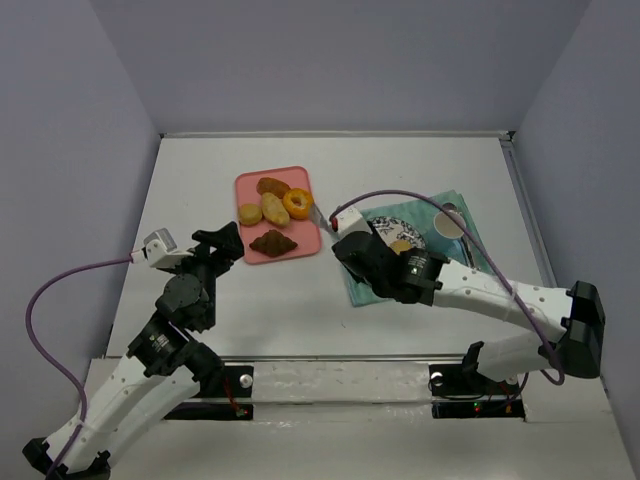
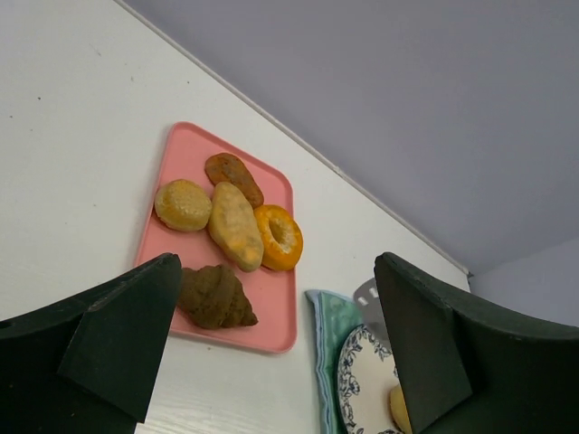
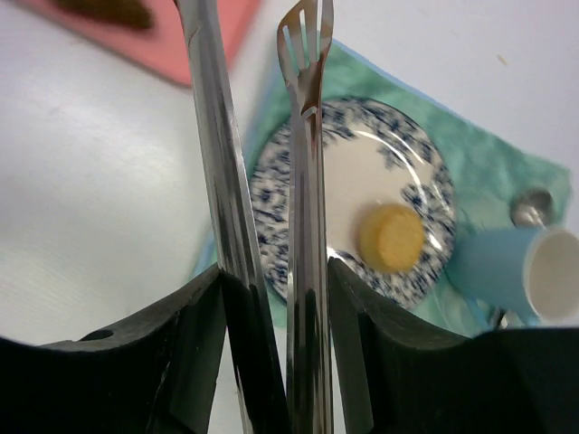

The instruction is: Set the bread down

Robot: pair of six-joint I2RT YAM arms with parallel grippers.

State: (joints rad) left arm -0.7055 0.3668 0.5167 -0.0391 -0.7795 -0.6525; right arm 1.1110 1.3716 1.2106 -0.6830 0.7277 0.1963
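Observation:
The bread [image 3: 391,237], a small round pale yellow bun, lies on the blue-patterned plate [image 3: 271,181]. It also shows in the top view [image 1: 403,246] and partly in the left wrist view [image 2: 398,409]. My right gripper [image 3: 276,289] is shut on metal tongs [image 3: 303,136]. The tongs' arms stand a little apart with nothing between them, and they reach over the plate's left side, clear of the bread. In the top view my right gripper [image 1: 352,248] sits at the plate's left edge. My left gripper [image 2: 280,316] is open and empty, left of the pink tray [image 1: 250,182].
The pink tray [image 2: 181,145] holds a golden round bun [image 2: 183,204], an oblong loaf [image 2: 233,226], an orange donut [image 2: 279,237], a brown croissant [image 2: 215,297] and a dark pastry [image 2: 233,174]. The plate rests on a teal cloth [image 3: 488,154] beside a light blue cup [image 3: 507,271].

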